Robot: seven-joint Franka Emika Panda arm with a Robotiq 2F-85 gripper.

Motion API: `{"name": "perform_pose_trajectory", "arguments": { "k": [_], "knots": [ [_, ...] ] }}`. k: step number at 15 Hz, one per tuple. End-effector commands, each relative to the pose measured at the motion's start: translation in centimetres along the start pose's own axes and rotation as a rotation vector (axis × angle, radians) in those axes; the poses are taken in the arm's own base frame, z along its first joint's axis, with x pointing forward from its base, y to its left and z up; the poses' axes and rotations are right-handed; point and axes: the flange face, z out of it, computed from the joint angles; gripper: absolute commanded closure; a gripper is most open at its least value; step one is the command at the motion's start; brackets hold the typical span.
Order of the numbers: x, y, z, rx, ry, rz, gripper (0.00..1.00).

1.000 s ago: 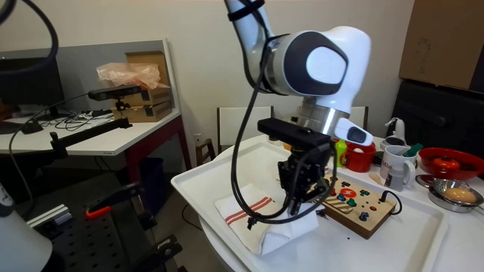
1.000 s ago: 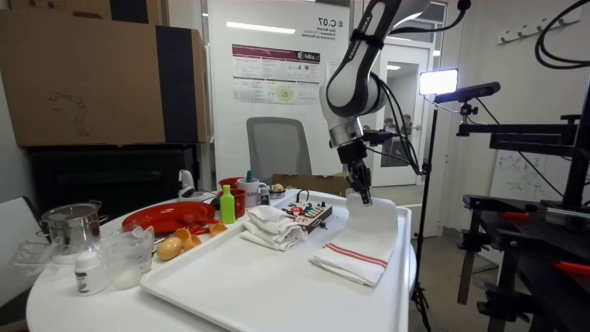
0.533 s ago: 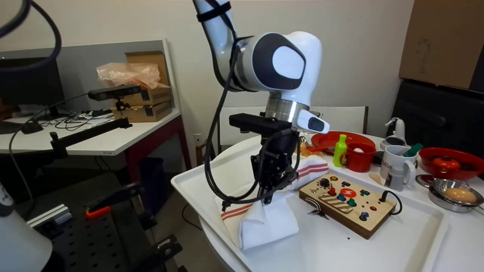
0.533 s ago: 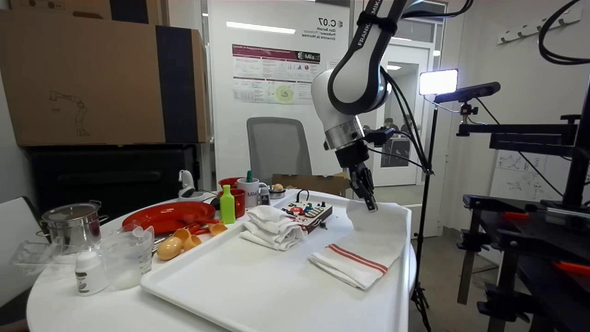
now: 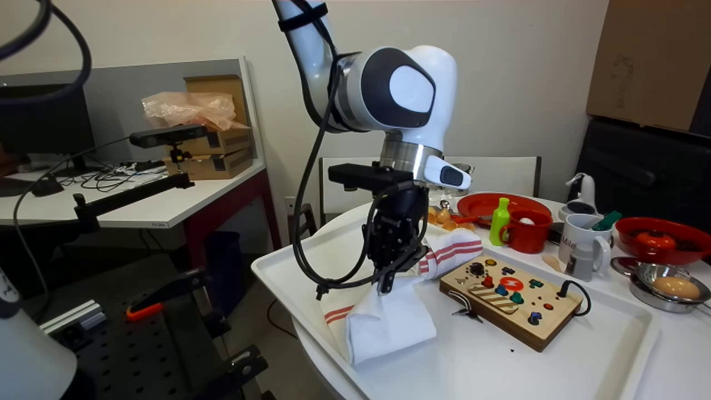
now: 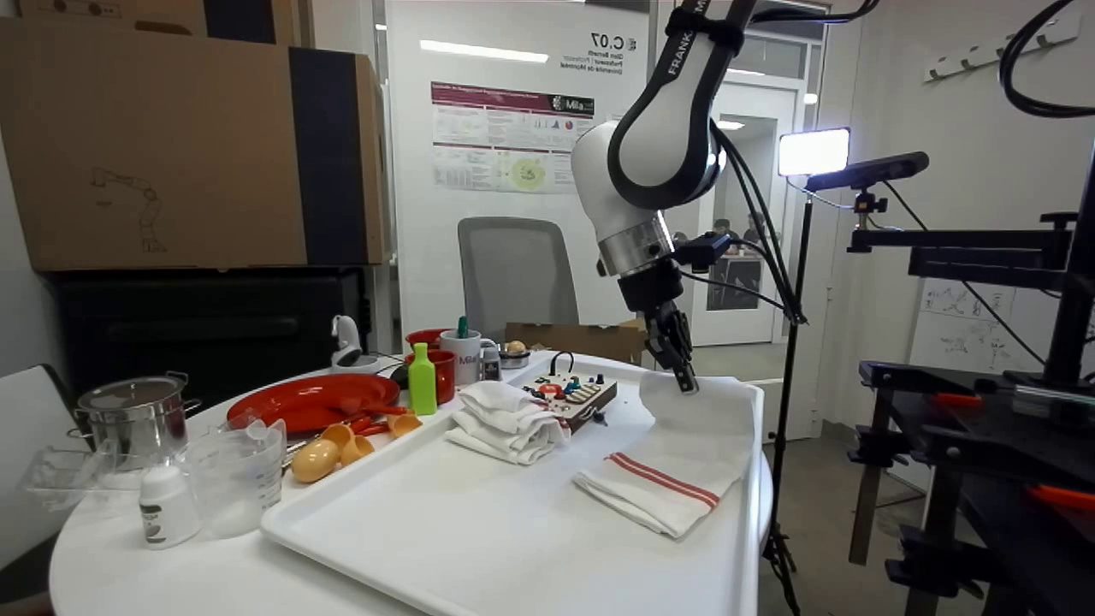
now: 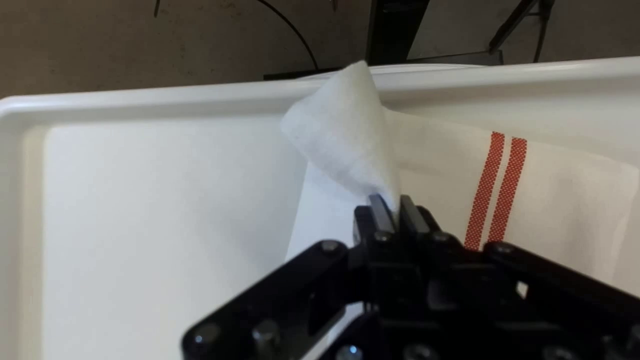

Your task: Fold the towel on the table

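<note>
On the bench (image 6: pixel 171 582), a tray (image 6: pixel 428 530) holds the towel (image 6: pixel 684 445) (red-striped), one end raised and clamped in the hand (image 7: pixel 393 207).

In an exterior view, the worktop (image 5: pixel 680 341) carries: one tray (image 5: pixel 577 355); one towel (image 5: pixel 393 328), tray's 9 o'clock; one cloth heap (image 5: pixel 454 251), 12 o'clock; two mugs (image 5: pixel 530 236), 2 o'clock.

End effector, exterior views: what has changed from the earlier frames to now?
In an exterior view, the end effector moved left and slightly up, drawing the lifted part of the towel along; it pinches the towel, with no release visible. The wooden control box and bunched second towel stayed put.
</note>
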Motion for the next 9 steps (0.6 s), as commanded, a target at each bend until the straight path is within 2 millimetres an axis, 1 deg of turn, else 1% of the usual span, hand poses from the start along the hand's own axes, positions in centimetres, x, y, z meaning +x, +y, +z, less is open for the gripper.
{"name": "perform_pose_trajectory", "arguments": {
  "k": [1, 3, 9],
  "knots": [
    [0.1, 0.0, 0.0, 0.000, -0.001, 0.000, 0.98],
    [0.1, -0.6, -0.1, -0.002, 0.005, 0.001, 0.98],
    [0.7, -5.0, -0.8, -0.050, 0.039, -0.061, 0.98]
  ]
}}
